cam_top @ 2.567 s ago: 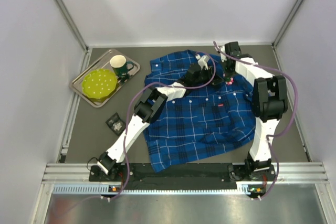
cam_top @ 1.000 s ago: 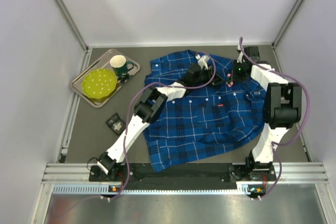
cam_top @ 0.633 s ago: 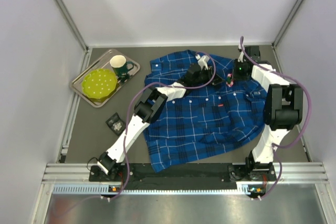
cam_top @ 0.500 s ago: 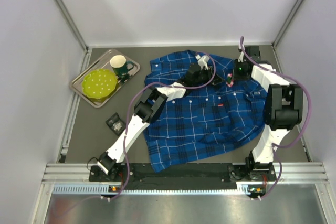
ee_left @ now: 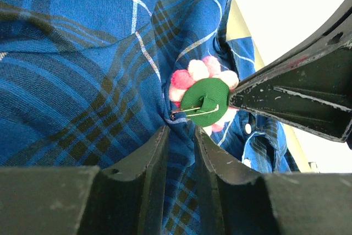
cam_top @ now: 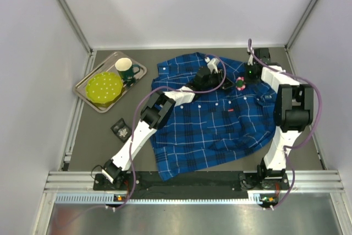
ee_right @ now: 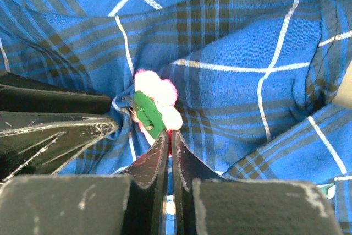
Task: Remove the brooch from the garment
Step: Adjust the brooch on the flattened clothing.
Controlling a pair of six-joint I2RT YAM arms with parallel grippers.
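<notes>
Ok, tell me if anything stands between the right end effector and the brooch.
Nothing visible does. The right end effector is shut with its tips at the brooch's lower edge; the left end effector pinches the garment just beside it.

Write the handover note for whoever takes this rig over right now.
Grippers: the left gripper is shut on a fold of the garment, just below the brooch. The right gripper is shut, tips against the edge of the brooch's green backing; whether it truly grips it is unclear.
Done: both arms are in position at the brooch.
Left: the pin appears still caught in the fabric. Work it free and lift the brooch off.
</notes>
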